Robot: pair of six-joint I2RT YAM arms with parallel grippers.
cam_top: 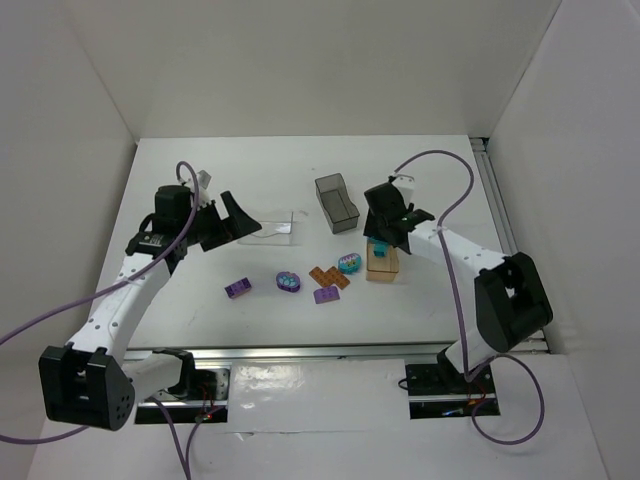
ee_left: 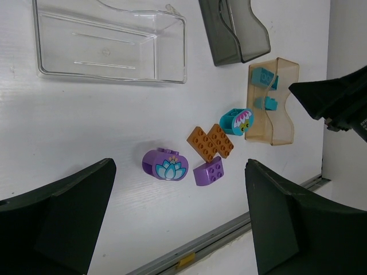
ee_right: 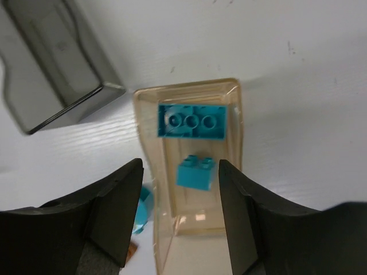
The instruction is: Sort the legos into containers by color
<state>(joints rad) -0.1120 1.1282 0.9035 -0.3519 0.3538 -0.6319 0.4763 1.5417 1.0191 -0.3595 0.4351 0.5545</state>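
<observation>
Two teal bricks [ee_right: 191, 121] lie in the tan container [ee_right: 150, 172] under the released, empty right gripper [ee_right: 179, 169]. The left gripper [ee_left: 179, 166] gapes idle. Six legos [ee_left: 210, 141] lie loose on the counter [cam_top: 200, 310], and the clear container [ee_left: 183, 51] and grey container [ee_left: 235, 34] seem empty.

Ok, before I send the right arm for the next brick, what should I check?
1. Right claw empty, jaws apart over the tan container: ok.
2. Tan container holds one colour only, the wide teal brick and the small teal brick: ok.
3. All teal sorted: not ok. The teal oval lego lies on the table beside that container.
4. Left claw open and empty: ok.
5. Clear container empty, free for another colour: ok.
</observation>
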